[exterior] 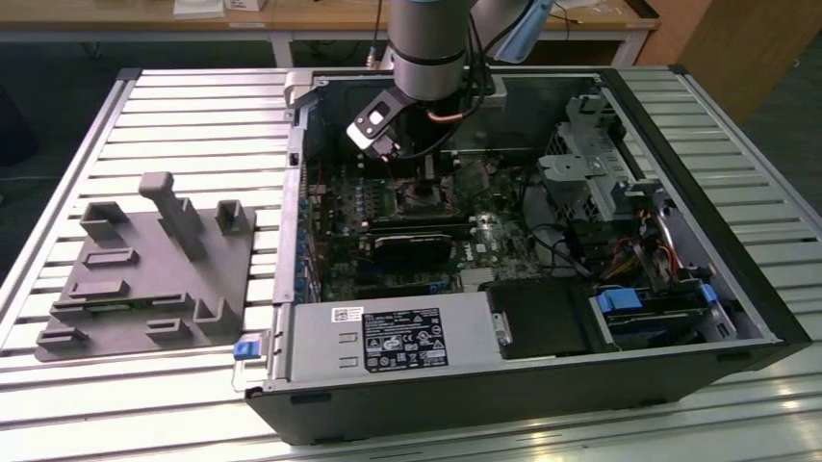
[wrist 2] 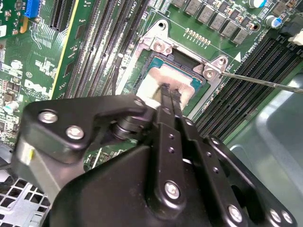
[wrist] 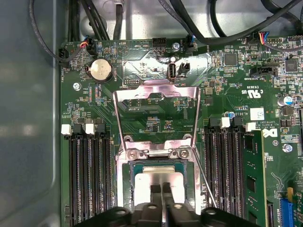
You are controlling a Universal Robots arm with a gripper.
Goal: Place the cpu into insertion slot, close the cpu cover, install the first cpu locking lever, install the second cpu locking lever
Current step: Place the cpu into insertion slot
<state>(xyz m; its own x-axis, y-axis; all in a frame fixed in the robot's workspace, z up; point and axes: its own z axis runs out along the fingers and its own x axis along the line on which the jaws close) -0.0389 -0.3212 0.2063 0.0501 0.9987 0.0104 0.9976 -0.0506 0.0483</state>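
Silver cpu [wrist: 146, 182] flat in insertion slot [wrist: 137, 166]; gripper [wrist: 161, 187] pressed together atop; cpu cover [wrist: 156, 91] open.

A ribbed metal worktop [exterior: 180, 115] catches bright light along its near edge. Beyond its far edge stands a pale wooden table [exterior: 129, 17] on white legs, with a brown wooden cabinet [exterior: 752, 48] at the exterior view's right, over dark floor [exterior: 52, 72].
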